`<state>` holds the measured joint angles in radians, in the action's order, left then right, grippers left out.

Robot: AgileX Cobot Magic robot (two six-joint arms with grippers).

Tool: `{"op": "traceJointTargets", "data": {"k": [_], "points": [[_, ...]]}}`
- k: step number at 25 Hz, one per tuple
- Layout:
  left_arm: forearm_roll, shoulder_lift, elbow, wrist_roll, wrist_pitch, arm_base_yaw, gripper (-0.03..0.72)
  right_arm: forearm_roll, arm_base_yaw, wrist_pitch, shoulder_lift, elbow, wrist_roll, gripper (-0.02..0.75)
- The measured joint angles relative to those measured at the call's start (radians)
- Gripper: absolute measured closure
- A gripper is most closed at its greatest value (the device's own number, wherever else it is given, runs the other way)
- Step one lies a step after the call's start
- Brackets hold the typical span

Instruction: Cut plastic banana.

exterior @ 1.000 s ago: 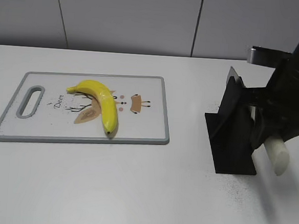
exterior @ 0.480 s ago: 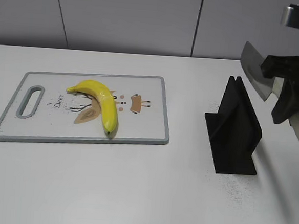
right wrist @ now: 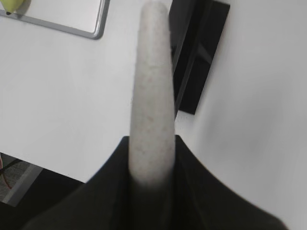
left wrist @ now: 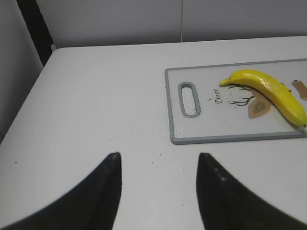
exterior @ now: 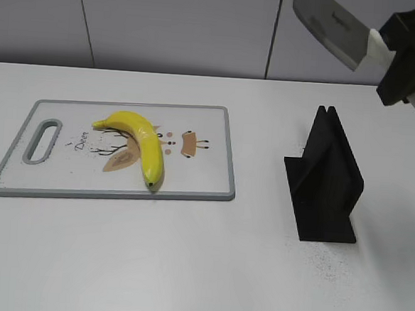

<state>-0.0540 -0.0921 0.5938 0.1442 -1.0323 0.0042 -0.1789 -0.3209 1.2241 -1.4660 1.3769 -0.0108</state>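
A yellow plastic banana [exterior: 138,142] lies on a white cutting board [exterior: 199,176] with a grey rim, at the left of the table; it also shows in the left wrist view [left wrist: 271,93]. My right gripper [exterior: 399,66] is shut on the white handle [right wrist: 151,96] of a knife and holds it high at the top right, the silver blade [exterior: 329,27] pointing left, above the black knife stand [exterior: 327,182]. My left gripper [left wrist: 158,160] is open and empty, over bare table left of the board [left wrist: 230,136].
The black knife stand stands upright at the right of the table and shows in the right wrist view [right wrist: 199,57]. The table's left edge and a dark post [left wrist: 36,28] lie near my left gripper. Grey wall panels stand behind.
My right gripper has drawn the knife out of the black stand and raised it up to the top right. The blade now points left. The banana and board have not moved.
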Motion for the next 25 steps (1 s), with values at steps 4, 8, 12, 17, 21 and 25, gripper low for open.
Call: {"op": "traceJointTargets", "data": {"k": [4, 8, 12, 17, 21, 25], "points": [[0.0, -0.18, 0.074, 0.033, 0.046, 0.0, 0.197, 0.0, 0.0, 0.002, -0.097, 0.119, 0.125, 0.55], [-0.004, -0.383, 0.156, 0.099, 0.126, 0.0, 0.197, -0.012, 0.0, 0.003, -0.214, 0.243, 0.291, 0.55], [-0.016, -0.603, 0.253, 0.238, 0.179, 0.0, 0.197, -0.013, 0.0, 0.002, -0.324, 0.345, 0.458, 0.55], [-0.022, -0.874, 0.392, 0.368, 0.195, -0.047, 0.197, -0.013, -0.002, 0.002, -0.454, 0.444, 0.675, 0.55], [-0.022, -1.085, 0.538, 0.474, 0.2, -0.157, 0.197, -0.063, -0.002, 0.002, -0.541, 0.517, 0.857, 0.55], [-0.029, -1.268, 0.69, 0.577, 0.185, -0.243, 0.197, -0.1, -0.027, 0.001, -0.599, 0.573, 1.06, 0.55]]}}
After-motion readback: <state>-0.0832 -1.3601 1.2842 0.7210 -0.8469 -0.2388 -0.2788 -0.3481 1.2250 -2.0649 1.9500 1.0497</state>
